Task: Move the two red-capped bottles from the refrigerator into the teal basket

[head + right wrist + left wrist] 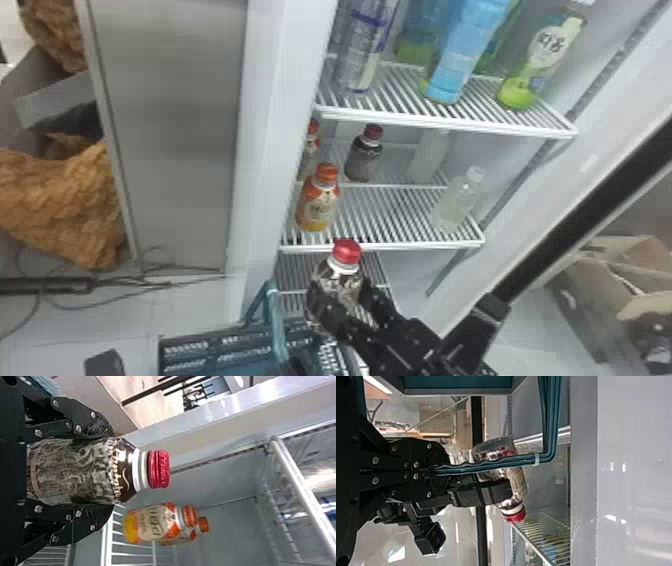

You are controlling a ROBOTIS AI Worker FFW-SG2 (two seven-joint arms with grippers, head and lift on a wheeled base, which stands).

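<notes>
Bottle (97, 471) snug in right end effector (341, 294)

Room type: probably a lab. I observe loose cables (112, 283), floor tiles (55, 322), a stocked refrigerator (265, 105) and an open box (595, 280).

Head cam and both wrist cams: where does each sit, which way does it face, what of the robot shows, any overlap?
Head: on the head, facing forward and down at the fridge and basket; right gripper shows.
Left wrist: along its own fingers, over the basket's handle, toward the fridge; left gripper and right gripper show.
Right wrist: along its own fingers, past the red-capped bottle into the fridge; right gripper shows.
Shared: head and right wrist both see that bottle and the orange ones.
</notes>
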